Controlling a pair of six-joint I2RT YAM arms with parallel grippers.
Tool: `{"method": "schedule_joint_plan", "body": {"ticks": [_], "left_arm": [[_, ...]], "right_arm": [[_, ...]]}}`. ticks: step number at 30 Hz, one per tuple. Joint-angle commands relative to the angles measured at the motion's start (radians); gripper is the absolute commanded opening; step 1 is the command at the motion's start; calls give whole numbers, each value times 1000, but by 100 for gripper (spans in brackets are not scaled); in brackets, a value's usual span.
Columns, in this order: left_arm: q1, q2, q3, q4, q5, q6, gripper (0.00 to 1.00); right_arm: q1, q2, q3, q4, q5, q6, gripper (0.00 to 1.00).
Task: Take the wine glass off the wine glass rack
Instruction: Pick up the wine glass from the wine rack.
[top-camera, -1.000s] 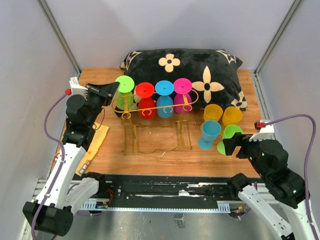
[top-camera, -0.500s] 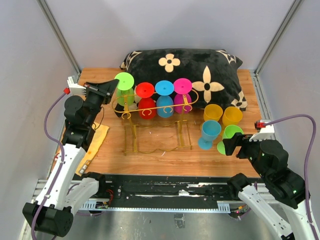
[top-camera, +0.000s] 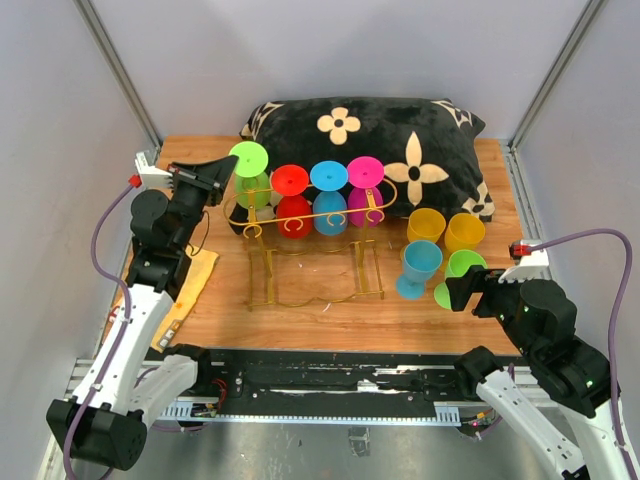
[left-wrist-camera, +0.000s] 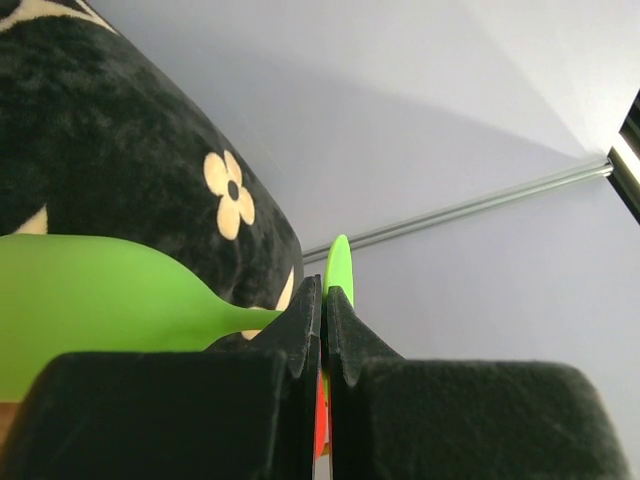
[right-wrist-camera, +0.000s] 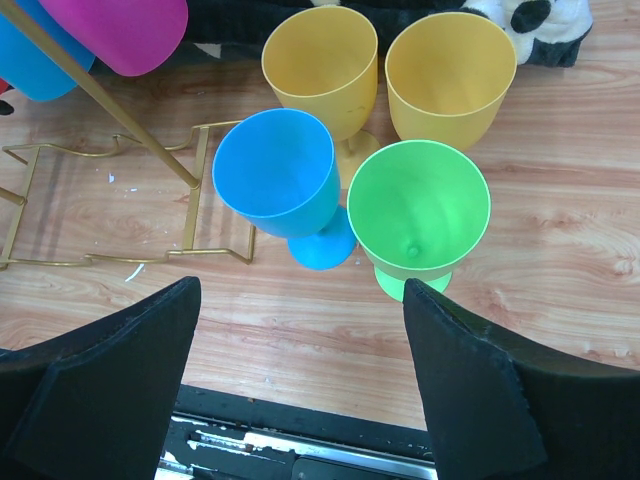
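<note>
The gold wire wine glass rack (top-camera: 312, 216) stands in front of the pillow, with red (top-camera: 291, 181), blue (top-camera: 329, 177) and magenta (top-camera: 365, 172) glasses hanging upside down in it. At its left end is the light green wine glass (top-camera: 248, 160), foot up. My left gripper (top-camera: 224, 173) is shut on the rim of that foot. In the left wrist view the foot's edge (left-wrist-camera: 338, 268) pokes out between the closed fingers, with the bowl (left-wrist-camera: 90, 300) to the left. My right gripper (right-wrist-camera: 300, 292) hangs open over the wood, just in front of the standing glasses, with nothing in it.
Upright on the table at the right are a blue glass (right-wrist-camera: 280, 180), a green glass (right-wrist-camera: 420, 210) and two yellow glasses (right-wrist-camera: 320, 62) (right-wrist-camera: 450, 70). A black flowered pillow (top-camera: 400, 135) lies behind the rack. A yellow cloth (top-camera: 195, 280) lies under the left arm.
My left gripper has drawn the green glass a little up. The right arm has not moved.
</note>
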Motion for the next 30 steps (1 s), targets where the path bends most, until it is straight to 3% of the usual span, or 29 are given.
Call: {"method": "schedule_joint_plan", "body": {"ticks": [1,15,23,30], "left_arm": [[10,6,-20,64,-21,-19,1],[10,9,-34,80,-52,-15,0],[10,3,-37,89,-157,-33,1],[10,32,-35,115,-108,-45,0]], "right_arm": [[-3,-5,-1,-4,13,-2,83],[-2,1,2,-2,11,-1,83],[-2,0,7,-1,8,2,83],[-2,-2,9,-1,6,7,83]]}}
